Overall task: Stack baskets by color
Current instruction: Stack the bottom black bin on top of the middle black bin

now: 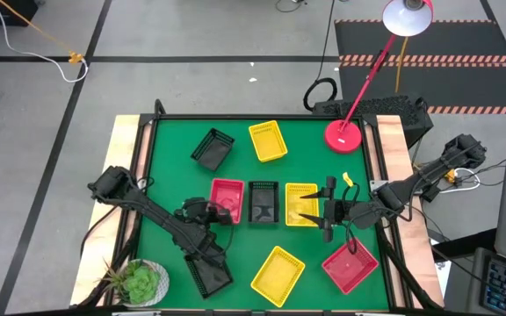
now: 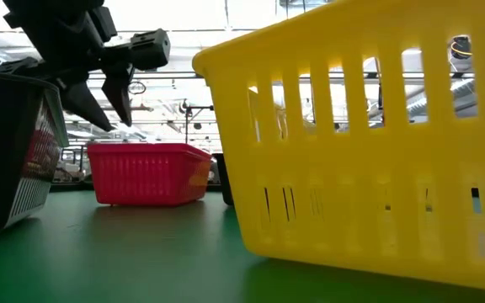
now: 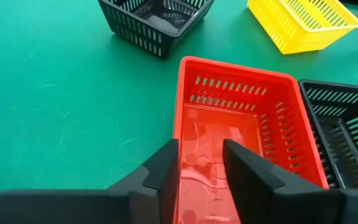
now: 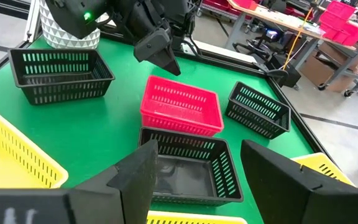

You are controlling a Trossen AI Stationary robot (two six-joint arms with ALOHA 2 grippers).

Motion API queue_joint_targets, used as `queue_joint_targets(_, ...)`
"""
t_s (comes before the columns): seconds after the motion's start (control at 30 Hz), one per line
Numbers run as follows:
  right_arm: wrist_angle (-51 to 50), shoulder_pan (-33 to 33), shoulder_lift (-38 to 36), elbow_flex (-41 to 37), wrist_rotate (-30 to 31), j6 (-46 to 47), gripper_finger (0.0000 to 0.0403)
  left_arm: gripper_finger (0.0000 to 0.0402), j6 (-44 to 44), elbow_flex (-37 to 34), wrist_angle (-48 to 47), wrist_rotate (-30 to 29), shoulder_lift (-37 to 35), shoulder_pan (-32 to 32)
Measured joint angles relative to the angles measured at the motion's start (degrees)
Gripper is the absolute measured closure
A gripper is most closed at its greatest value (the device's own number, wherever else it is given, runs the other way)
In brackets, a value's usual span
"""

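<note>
A red basket [image 1: 227, 200], a black basket [image 1: 263, 202] and a yellow basket [image 1: 301, 204] stand side by side on their bottoms at mid-table. My left gripper [image 3: 201, 168] hovers open just above the red basket's [image 3: 241, 124] near-left end, and in the low view its fingertips [image 2: 112, 114] stand clear of the rim. My right gripper [image 4: 210, 174] waits open and raised at the yellow basket's right side [image 1: 319, 212]. Loose on the mat are a black basket [image 1: 212, 148] and a yellow basket [image 1: 268, 140] at the far side, and a black one [image 1: 208, 275], a yellow one [image 1: 278, 275] and a red one [image 1: 350, 264] at the near side.
The round red lamp base [image 1: 343, 134] stands at the table's far right corner, its stem slanting up and away. A potted plant [image 1: 139, 281] sits at the near left corner. Bare green mat [image 1: 174, 180] lies left of the middle row.
</note>
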Motion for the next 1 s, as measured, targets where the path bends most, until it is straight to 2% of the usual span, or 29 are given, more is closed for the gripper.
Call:
queue_joint_targets(0.13,-0.01,0.01,0.0,0.0,0.0,0.0,0.0177,0.025,0.09,0.01,-0.39,0.05,-0.84,0.0)
queue_joint_targets(0.37,-0.03,0.02,0.0,0.0,-1.44,0.67,0.0177,0.025,5.03,1.73,-3.87,-0.62,-4.81,-0.13)
queue_joint_targets(0.53,-0.03,0.0,0.0,0.0,-1.51,2.49,0.0177,0.0249,16.76,1.77,-4.13,-1.29,-11.01,0.26)
queue_joint_targets(0.83,-0.03,0.0,0.0,0.0,-1.49,7.41,0.0177,0.025,40.16,1.77,-2.22,-10.07,-22.13,-0.12)
queue_joint_targets(1.0,-0.03,0.0,0.0,0.0,-1.49,9.53,0.0177,0.025,53.0,1.77,3.38,-11.59,-24.47,-1.22)
